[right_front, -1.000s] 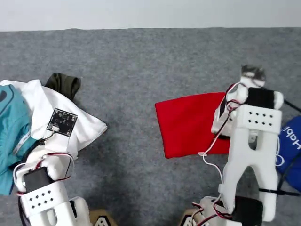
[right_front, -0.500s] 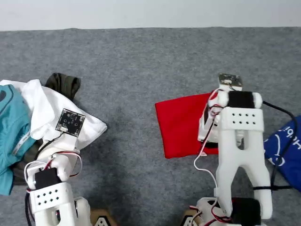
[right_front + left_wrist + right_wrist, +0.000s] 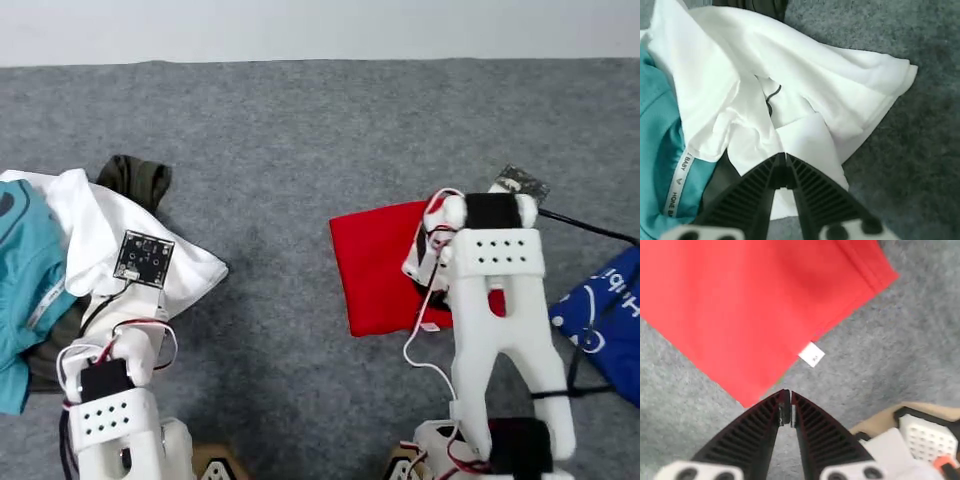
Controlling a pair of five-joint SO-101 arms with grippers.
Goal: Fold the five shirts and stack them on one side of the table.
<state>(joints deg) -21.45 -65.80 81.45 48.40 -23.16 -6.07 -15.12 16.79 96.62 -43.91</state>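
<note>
A folded red shirt (image 3: 378,265) lies flat right of the table's middle, and the right arm (image 3: 487,262) stands over its right part. In the right wrist view my right gripper (image 3: 786,392) is shut and holds nothing, just off a corner of the red shirt (image 3: 740,305) near its white label (image 3: 811,355). A crumpled white shirt (image 3: 95,225) lies at the left on a teal shirt (image 3: 25,275) and a dark olive shirt (image 3: 137,178). My left gripper (image 3: 785,157) is shut just above the white shirt (image 3: 805,85). A blue shirt (image 3: 608,300) lies at the right edge.
The grey felt table top (image 3: 290,140) is bare at the middle and the back. Both arm bases stand at the near edge, with red and white cables along the arms. A pale wall runs behind the table's far edge.
The right arm has swung left and nearer across the red shirt, uncovering more of the blue shirt. The left arm has shifted slightly over the white shirt.
</note>
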